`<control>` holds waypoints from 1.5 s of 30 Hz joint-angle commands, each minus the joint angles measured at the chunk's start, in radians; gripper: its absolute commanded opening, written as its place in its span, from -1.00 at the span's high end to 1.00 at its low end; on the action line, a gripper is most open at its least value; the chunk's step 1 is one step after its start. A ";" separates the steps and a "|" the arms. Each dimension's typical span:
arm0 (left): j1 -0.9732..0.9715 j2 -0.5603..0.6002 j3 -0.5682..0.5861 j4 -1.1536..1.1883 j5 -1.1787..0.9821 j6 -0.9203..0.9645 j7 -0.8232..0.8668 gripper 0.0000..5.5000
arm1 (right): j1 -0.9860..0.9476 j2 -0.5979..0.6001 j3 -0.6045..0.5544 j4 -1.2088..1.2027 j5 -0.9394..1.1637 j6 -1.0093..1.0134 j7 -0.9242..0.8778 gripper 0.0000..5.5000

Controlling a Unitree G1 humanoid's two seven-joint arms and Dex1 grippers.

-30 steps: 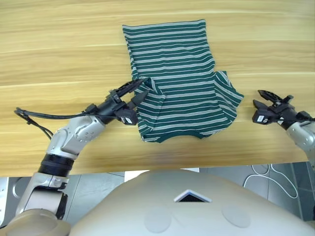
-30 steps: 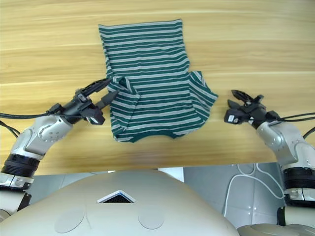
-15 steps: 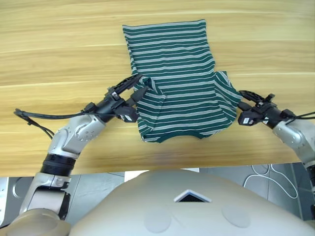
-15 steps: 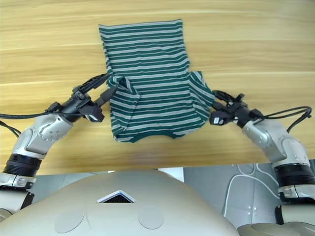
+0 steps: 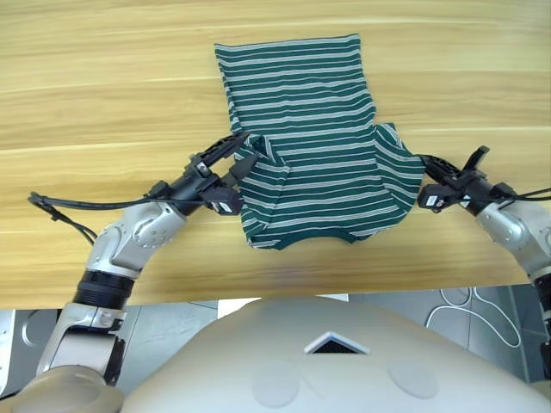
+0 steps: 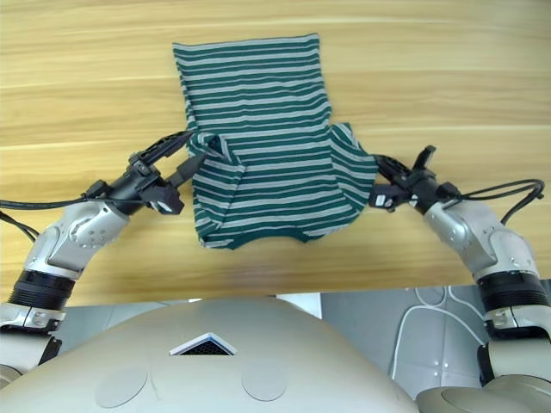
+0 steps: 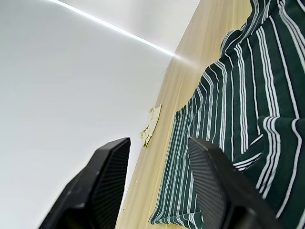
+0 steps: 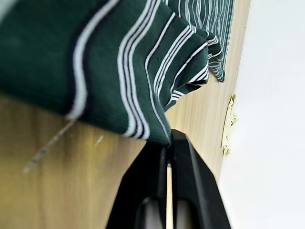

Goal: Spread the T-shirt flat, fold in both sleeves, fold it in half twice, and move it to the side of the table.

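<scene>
A green T-shirt with white stripes (image 5: pixel 301 112) lies on the wooden table (image 5: pixel 103 103). Its left sleeve is folded in over the body and its right sleeve (image 5: pixel 398 159) sticks out. My left gripper (image 5: pixel 250 147) hovers open at the shirt's left edge by the folded sleeve, and in the left wrist view its fingers (image 7: pixel 107 176) stand apart with the striped cloth beyond them. My right gripper (image 5: pixel 424 163) is at the outer hem of the right sleeve. In the right wrist view its fingers (image 8: pixel 183 167) are pressed together at the hem (image 8: pixel 162 129).
The table's front edge (image 5: pixel 172 297) runs just below both arms. Bare wood stretches to the left and right of the shirt. A black cable (image 5: pixel 52 206) trails from the left arm. A small beige scrap (image 7: pixel 150 126) lies on the wood beyond the shirt.
My right gripper has moved left across the table to the right sleeve's hem and closed on it. The left gripper has barely shifted at the shirt's left edge.
</scene>
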 commanded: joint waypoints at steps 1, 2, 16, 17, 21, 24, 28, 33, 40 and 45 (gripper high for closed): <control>0.000 -0.003 0.000 0.002 0.009 0.002 0.002 0.17 | 0.021 0.013 0.043 0.018 -0.022 -0.009 0.007 0.99; -0.001 -0.004 0.000 0.002 0.009 0.002 0.003 0.17 | 0.023 0.012 0.041 0.012 -0.018 -0.013 0.002 0.99; 0.005 -0.002 -0.016 0.036 0.042 -0.009 0.003 0.17 | 0.045 0.044 -0.114 -0.263 0.146 -0.032 -0.011 0.99; 0.007 0.000 -0.016 0.037 0.040 -0.009 0.001 0.17 | 0.044 0.049 -0.113 -0.261 0.138 -0.030 -0.012 0.99; 0.005 0.001 -0.033 0.043 0.036 -0.011 -0.016 0.17 | 0.045 0.065 -0.095 -0.264 0.126 -0.037 -0.002 0.99; -0.001 0.003 -0.048 0.052 0.036 -0.011 -0.023 0.17 | 0.040 0.102 -0.038 -0.269 0.118 -0.057 0.022 0.99; -0.003 0.004 -0.055 0.059 0.037 -0.009 -0.026 0.17 | 0.021 0.160 0.037 -0.257 0.102 -0.087 0.044 0.99; -0.004 0.003 -0.061 0.064 0.038 -0.011 -0.025 0.17 | -0.002 0.195 0.085 -0.262 0.093 -0.095 0.076 0.99; -0.007 0.006 -0.066 0.069 0.037 -0.008 -0.020 0.17 | -0.027 0.217 0.100 -0.234 0.068 -0.079 0.079 0.92; -0.001 0.013 -0.077 0.080 0.035 -0.003 -0.038 0.17 | -0.034 0.205 0.097 -0.227 0.068 -0.076 0.089 0.61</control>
